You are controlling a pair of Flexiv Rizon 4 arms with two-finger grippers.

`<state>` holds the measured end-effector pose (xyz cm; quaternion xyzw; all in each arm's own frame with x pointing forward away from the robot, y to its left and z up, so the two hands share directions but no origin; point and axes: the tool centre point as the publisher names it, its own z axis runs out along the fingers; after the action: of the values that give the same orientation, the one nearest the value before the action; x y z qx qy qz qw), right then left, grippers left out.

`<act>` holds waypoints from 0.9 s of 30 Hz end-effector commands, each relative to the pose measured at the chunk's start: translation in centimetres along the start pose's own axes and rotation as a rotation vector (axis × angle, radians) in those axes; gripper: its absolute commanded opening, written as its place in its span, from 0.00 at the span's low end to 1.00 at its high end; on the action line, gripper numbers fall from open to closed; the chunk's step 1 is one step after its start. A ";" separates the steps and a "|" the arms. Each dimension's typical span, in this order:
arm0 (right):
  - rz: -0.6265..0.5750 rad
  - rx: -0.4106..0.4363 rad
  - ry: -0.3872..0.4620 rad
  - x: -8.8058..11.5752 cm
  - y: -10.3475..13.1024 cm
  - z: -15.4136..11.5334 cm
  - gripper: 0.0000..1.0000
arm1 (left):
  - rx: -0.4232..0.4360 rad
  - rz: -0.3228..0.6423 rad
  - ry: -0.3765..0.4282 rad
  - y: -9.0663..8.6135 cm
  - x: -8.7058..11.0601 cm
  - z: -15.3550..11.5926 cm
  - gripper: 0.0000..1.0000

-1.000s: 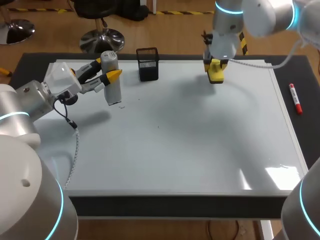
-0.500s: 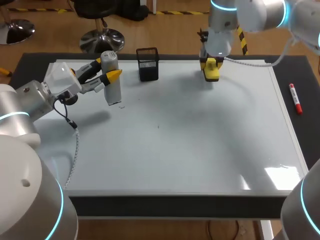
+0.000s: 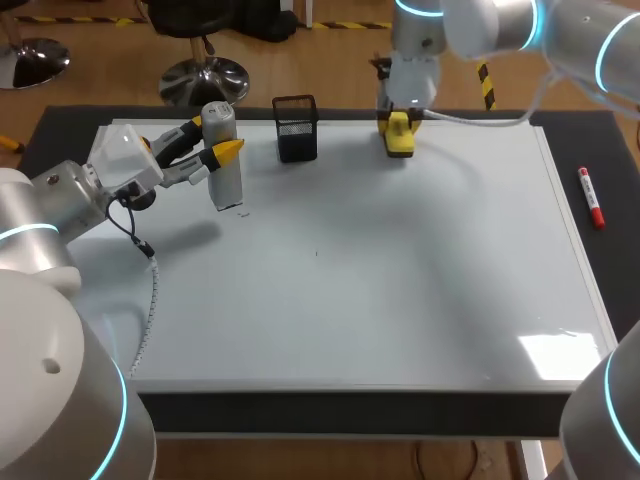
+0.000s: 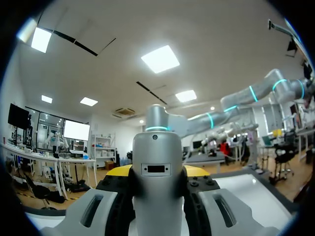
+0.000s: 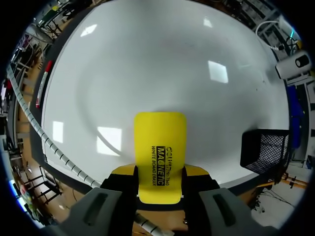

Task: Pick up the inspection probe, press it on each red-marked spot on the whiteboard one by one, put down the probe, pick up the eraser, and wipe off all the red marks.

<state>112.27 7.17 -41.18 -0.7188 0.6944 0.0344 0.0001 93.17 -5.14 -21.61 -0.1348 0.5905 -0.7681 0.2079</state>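
Observation:
My left gripper (image 3: 211, 139) is shut on the grey cylindrical inspection probe (image 3: 224, 160), which stands upright with its lower end in the air above the whiteboard (image 3: 380, 270) near the far left. In the left wrist view the probe (image 4: 157, 167) fills the space between the fingers of that gripper (image 4: 157, 184). At the board's far edge my right gripper (image 3: 399, 128) is shut on the yellow eraser (image 3: 400, 140). The right wrist view shows the eraser (image 5: 160, 157) clamped in the gripper (image 5: 160, 176) over the whiteboard (image 5: 147, 64). I see no red marks on the board.
A black mesh basket (image 3: 296, 128) stands at the far edge between the two grippers, and it also shows as the basket (image 5: 263, 147) beside the eraser. A red marker (image 3: 591, 196) lies on the dark table right of the board. Tiny dark specks (image 3: 243, 212) sit near the probe.
My right arm has carried the eraser leftward along the board's far edge, toward the basket. The left arm and the probe have not moved.

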 end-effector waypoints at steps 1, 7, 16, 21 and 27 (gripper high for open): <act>0.002 -0.040 0.003 -0.7 -1.2 0.9 0.00 | 0.003 0.001 -0.001 0.0 0.0 0.1 0.00; 0.007 -0.046 0.005 -1.3 -1.1 1.5 0.00 | 0.003 0.001 -0.001 0.0 0.0 0.1 0.00; 0.037 -0.049 0.013 -1.6 -0.8 2.5 0.00 | 0.003 0.001 -0.001 0.0 0.0 0.1 0.00; 0.050 -0.049 0.011 -1.6 -0.6 2.9 0.00 | 0.003 0.001 -0.001 0.0 0.0 0.1 0.00; 0.061 -0.040 0.036 -1.7 -0.2 2.7 0.00 | 0.003 0.001 -0.001 0.0 0.0 0.1 0.00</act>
<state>112.61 8.75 -43.21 -0.6980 0.7144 0.0433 -0.0231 93.16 -5.15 -21.61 -0.1347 0.5904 -0.7681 0.2079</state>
